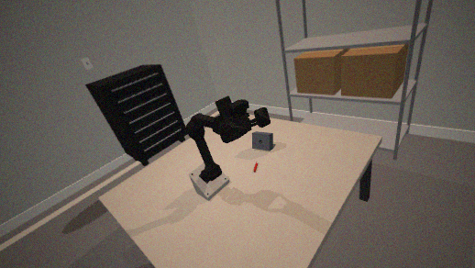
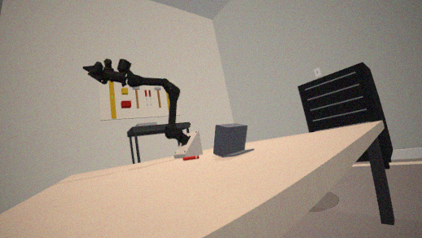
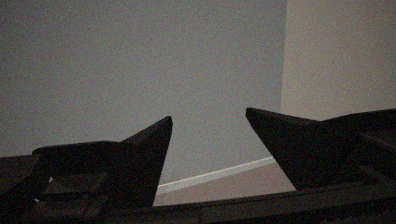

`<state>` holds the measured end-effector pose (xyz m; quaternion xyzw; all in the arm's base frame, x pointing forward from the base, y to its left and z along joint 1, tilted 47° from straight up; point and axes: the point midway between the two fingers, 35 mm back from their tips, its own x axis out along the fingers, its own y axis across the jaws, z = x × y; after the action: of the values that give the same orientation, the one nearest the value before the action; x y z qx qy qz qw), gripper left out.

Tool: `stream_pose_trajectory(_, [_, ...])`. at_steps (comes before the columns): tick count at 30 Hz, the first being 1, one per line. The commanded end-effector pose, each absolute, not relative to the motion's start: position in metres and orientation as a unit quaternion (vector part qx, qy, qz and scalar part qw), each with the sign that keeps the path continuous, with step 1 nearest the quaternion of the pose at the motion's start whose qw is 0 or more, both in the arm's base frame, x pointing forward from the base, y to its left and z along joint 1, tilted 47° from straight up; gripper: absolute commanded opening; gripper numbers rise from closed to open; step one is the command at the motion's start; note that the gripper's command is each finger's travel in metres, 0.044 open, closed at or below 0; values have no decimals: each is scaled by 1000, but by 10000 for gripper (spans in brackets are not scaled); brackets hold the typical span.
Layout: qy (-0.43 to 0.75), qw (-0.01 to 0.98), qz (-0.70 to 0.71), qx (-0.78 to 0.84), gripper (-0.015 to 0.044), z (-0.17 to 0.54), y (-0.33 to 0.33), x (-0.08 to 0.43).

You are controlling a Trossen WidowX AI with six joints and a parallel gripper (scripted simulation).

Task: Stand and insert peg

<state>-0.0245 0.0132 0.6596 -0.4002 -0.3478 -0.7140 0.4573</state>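
A red peg [image 1: 256, 168] [image 2: 190, 158] lies on its side on the table [image 1: 303, 156] [image 2: 163, 196]. Its white band is at the end toward the panel in the top view and is hardly visible in the exterior view. The blue-grey panel block [image 1: 257, 145] [image 2: 229, 140] stands beyond the peg, with a dark hole [image 1: 260, 141] in the face seen in the top view. My gripper [image 3: 208, 115] [image 2: 87, 70] is open and empty, raised high above the table. The wrist view shows wall and floor between the fingers, and neither the peg nor the panel.
The arm's pale wedge-shaped base [image 1: 209, 188] [image 2: 195, 146] stands on the table. A black drawer cabinet [image 1: 147, 107] [image 2: 340, 98] stands off the table. A shelf rack [image 1: 353, 39] with cardboard boxes [image 1: 373, 71] stands behind. A dark side bench [image 2: 159, 130] is behind the arm.
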Motion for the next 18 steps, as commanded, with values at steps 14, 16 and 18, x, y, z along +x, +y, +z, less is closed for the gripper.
stream_pose_trajectory(14, [-320,554,-702,-312,440,644,-69,-28])
stream_pose_trajectory(16, [-308,569,-705,-291,440,638,-88,-28])
stream_pose_trajectory(18, [-294,583,-707,-271,440,632,-106,-26])
